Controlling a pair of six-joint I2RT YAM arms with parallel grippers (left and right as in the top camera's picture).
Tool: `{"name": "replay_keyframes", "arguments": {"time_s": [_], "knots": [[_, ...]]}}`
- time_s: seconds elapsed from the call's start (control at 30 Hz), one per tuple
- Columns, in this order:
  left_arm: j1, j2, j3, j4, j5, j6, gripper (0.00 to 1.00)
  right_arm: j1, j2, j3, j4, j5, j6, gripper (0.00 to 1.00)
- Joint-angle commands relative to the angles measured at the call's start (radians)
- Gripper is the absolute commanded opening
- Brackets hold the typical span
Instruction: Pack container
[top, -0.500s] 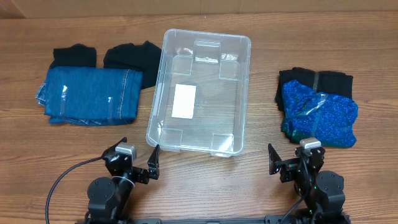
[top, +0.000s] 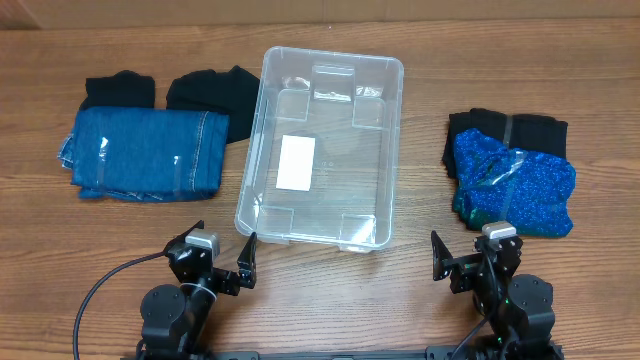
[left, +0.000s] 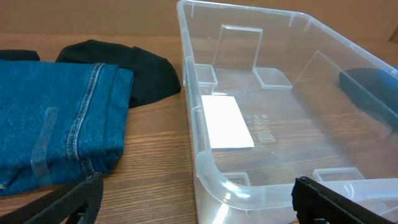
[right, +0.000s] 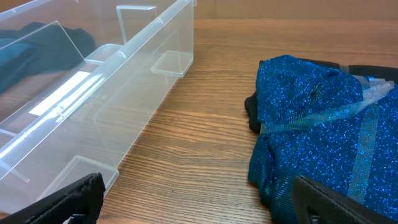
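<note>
Clear rectangular plastic container (top: 333, 53) sat central on wooden table (top: 80, 280), left pincer (top: 222, 243) and right pincer (top: 465, 250) gaped wide at its near edge, gripping nothing

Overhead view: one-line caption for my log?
Empty clear container in the middle, folded jeans left, glittery blue garment right; left gripper and right gripper open at the near edge.

Wood-grain table (top: 420, 280) under even light, pale wall strip beyond.

Wooden table (top: 420, 285), folded jeans (top: 145, 153), black garments (top: 208, 92), sparkly blue garment (top: 512, 185)
</note>
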Motion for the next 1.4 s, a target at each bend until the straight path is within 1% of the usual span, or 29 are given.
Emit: {"name": "replay_keyframes", "arguments": {"time_s": [0.0, 1.2, 1.23, 1.27, 1.3, 1.33, 1.37], "knots": [[0.006, -0.009, -0.005, 0.003, -0.005, 0.019, 1.0, -0.003, -0.01, -0.011, 0.0, 0.01, 0.002, 1.0], [0.006, -0.009, -0.005, 0.004, 0.0, 0.018, 1.0, -0.003, -0.01, -0.011, 0.0, 0.01, 0.002, 1.0], [0.006, -0.009, -0.005, 0.004, -0.013, 0.025, 1.0, -0.003, -0.01, -0.011, 0.0, 0.01, 0.002, 1.0], [0.006, -0.009, -0.005, 0.006, -0.06, 0.022, 1.0, -0.003, -0.01, -0.011, 0.0, 0.01, 0.002, 1.0], [0.006, -0.009, -0.005, 0.008, -0.058, 0.022, 1.0, -0.003, -0.01, -0.011, 0.0, 0.01, 0.002, 1.0], [0.006, -0.009, -0.005, 0.005, -0.051, 0.005, 1.0, -0.003, -0.01, -0.011, 0.0, 0.01, 0.003, 1.0], [0.006, -0.008, 0.001, -0.02, -0.049, -0.062, 1.0, -0.003, -0.01, -0.011, 0.0, 0.01, 0.002, 1.0]]}}
